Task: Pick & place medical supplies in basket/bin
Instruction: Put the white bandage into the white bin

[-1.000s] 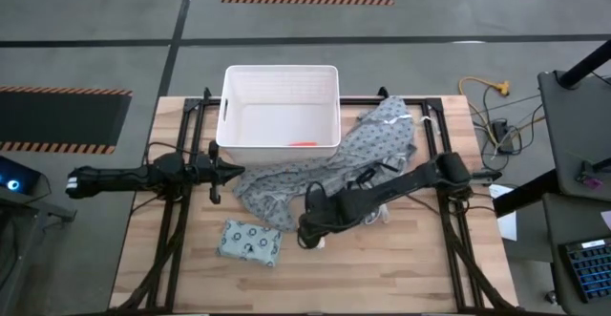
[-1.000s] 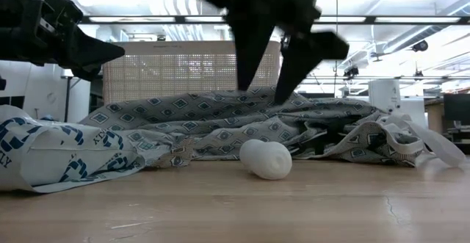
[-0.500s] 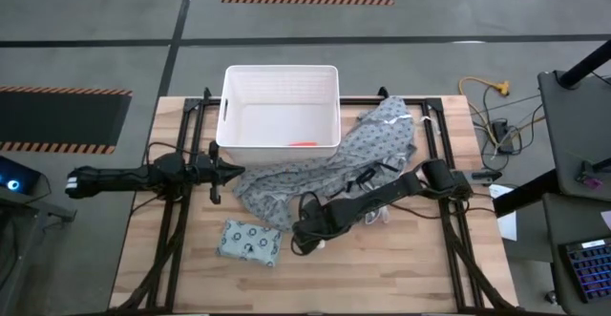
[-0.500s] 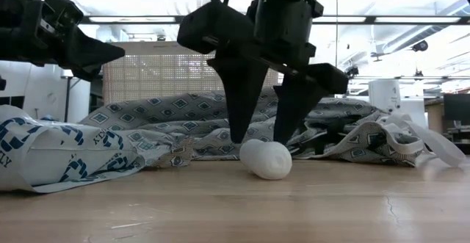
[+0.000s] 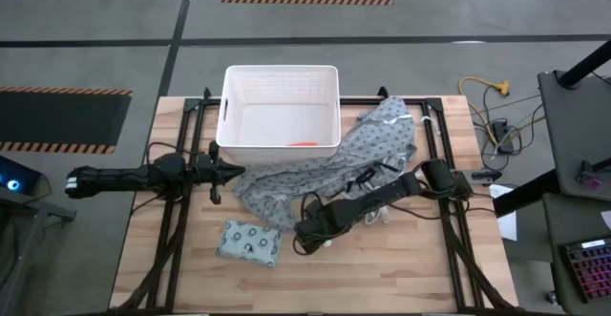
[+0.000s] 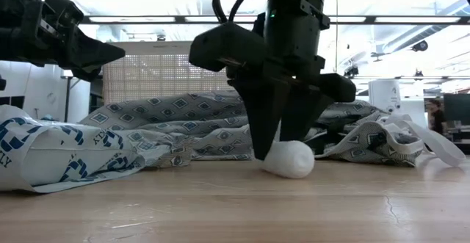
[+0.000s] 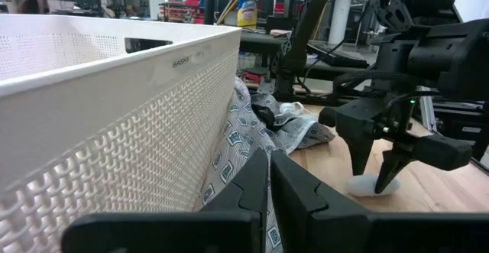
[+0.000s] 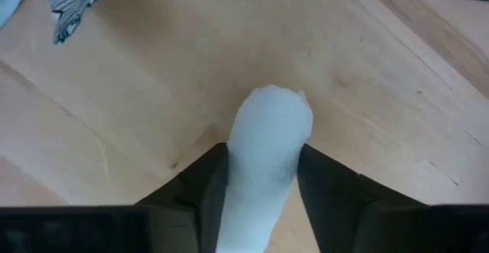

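My right gripper (image 6: pixel 283 151) stands on the table in front of the gown, shut on a white soft roll (image 6: pixel 292 160), also in the right wrist view (image 8: pixel 269 123). My left gripper (image 5: pixel 234 171) is shut and hovers level by the near left corner of the white bin (image 5: pixel 280 72). An orange tube (image 5: pixel 303 143) lies on the bin's floor. The pale green dotted packet (image 5: pixel 249 242) lies flat on the table, left of the right gripper. The white disc is out of view. My right gripper pinches the white roll between its two fingers, which come from above and slant down. The fingers (image 8: pixel 214 169) lie on the roll's two long sides at one end (image 8: pixel 260 169). The roll's other end (image 8: pixel 275 104) sticks out past them, and its underside rests on the table.
The grey patterned gown (image 5: pixel 334 158) lies crumpled from the bin's right side to mid-table, just beyond the right gripper, with white ties (image 6: pixel 411 136) trailing to the right. Bare wood (image 5: pixel 382 268) lies along the near edge.
My right gripper has come down onto the white roll, and its fingers have closed from either side of the roll onto it. The roll has shifted a little toward the table's right.
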